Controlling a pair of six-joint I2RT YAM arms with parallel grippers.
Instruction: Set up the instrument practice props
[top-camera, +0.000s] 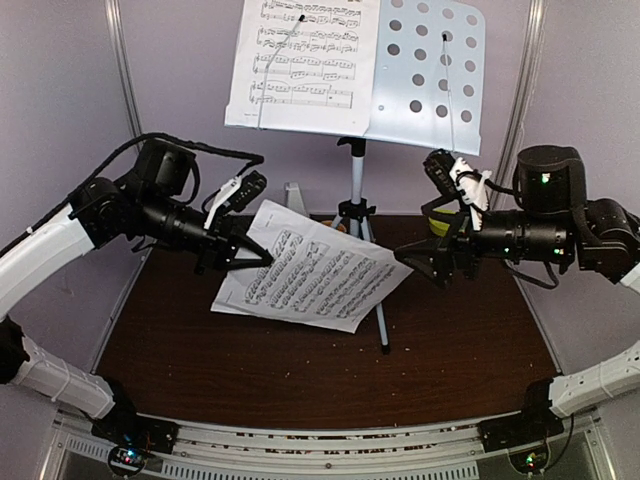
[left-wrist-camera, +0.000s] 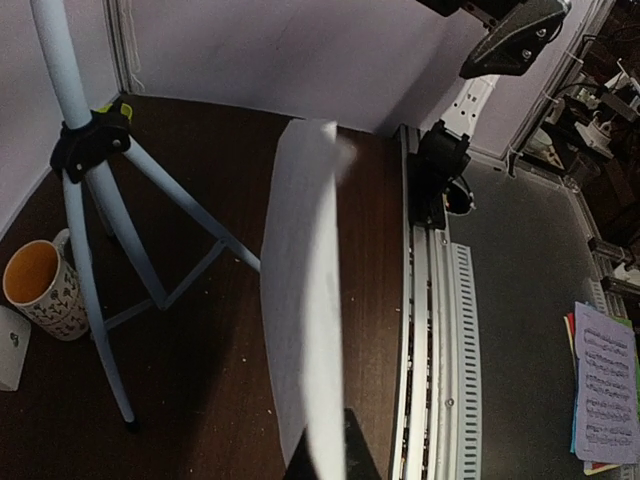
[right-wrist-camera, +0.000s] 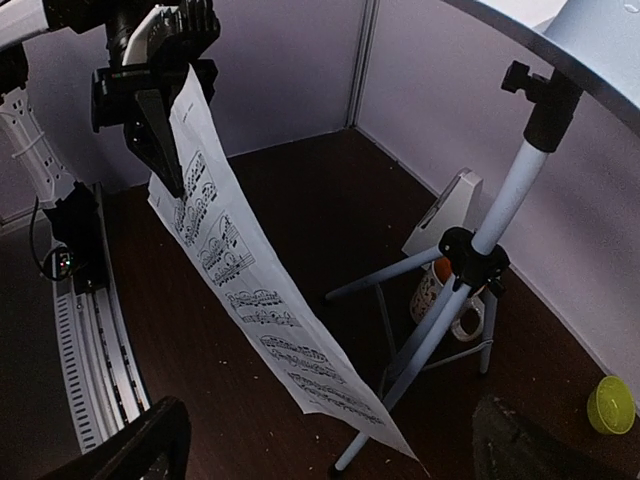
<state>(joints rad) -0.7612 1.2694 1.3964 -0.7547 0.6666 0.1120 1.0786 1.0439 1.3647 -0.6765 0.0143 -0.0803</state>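
My left hand is clamped on the left edge of the loose page. My right hand is spread apart just beside its right edge.

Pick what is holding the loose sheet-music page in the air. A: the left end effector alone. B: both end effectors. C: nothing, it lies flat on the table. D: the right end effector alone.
A: the left end effector is pinched shut on the left edge of the loose page, while the right end effector stands open, not gripping it.
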